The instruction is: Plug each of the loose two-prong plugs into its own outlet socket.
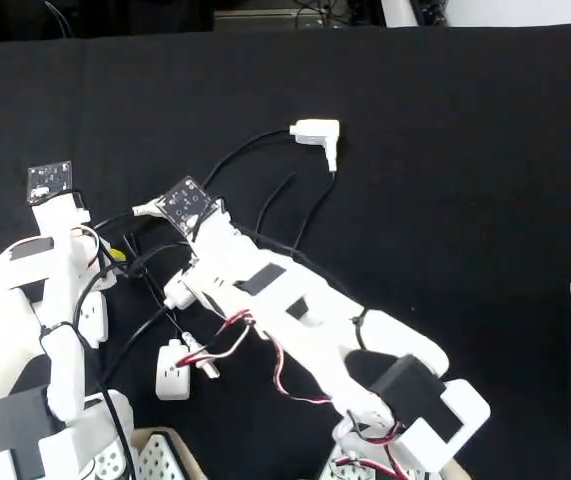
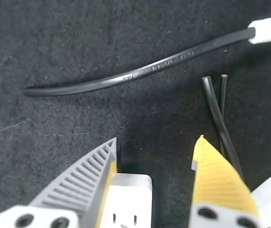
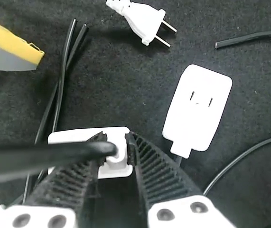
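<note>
On the black bench (image 1: pixel 465 150), the right pincer (image 3: pixel 115 145) is clenched on the gripped plug (image 3: pixel 117 159). The plug is held by its small white body, right over a white socket block (image 3: pixel 69 137). Whether the prongs are seated in it cannot be told. The plug's black cord (image 3: pixel 31 159) runs off to one side.

Just beside that block a free socket (image 3: pixel 197 111) lies face up with its slots showing. Farther off, a loose plug (image 3: pixel 140 18) rests on its side with both prongs exposed. Another white plug (image 1: pixel 315 132) is seen at the far middle of the bench, on the end of its cord.

The left pincer (image 2: pixel 157 139) is released, its fingers spread around a white outlet (image 2: pixel 128 199). The grey finger (image 2: pixel 88 175) lies against one side of the outlet and the yellow finger (image 2: pixel 216 180) stands apart from the other. Whether this is one of the two sockets above cannot be told.

The plugs are judged light, hard and smooth, so they are likely to twist under a loose grip. The best hold is judged to be across the flat sides of the body, behind the prongs and never on the thin blades. The stiff cords may be expected to tug the plugs off line. The light sockets are likely to slide unless they are braced.
</note>
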Controlling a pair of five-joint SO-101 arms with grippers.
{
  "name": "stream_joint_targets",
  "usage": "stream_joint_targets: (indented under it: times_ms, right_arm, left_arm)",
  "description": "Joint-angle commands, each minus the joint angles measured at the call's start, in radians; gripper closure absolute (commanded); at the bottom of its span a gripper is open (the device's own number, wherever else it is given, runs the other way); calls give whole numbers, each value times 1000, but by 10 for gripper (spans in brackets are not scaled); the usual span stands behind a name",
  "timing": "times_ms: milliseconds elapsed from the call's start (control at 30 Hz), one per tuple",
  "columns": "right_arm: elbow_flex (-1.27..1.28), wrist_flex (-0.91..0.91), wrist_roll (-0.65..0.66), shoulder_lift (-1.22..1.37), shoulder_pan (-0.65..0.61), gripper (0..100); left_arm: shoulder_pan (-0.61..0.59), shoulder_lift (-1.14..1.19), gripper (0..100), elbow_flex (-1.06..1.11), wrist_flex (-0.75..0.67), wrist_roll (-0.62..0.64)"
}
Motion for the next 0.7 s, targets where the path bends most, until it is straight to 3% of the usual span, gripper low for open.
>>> stream_joint_targets:
  times_ms: [0, 400, 667]
  right_arm:
    - [-13, 25, 6, 4, 15, 987]
    - [33, 23, -112, -440, 222, 987]
    - [-38, -74, -114, -429, 430, 986]
  left_arm:
    - [-31, -31, 745, -2, -17, 8]
    - [-31, -29, 745, -2, -17, 6]
    - [-31, -29, 745, -2, -17, 6]
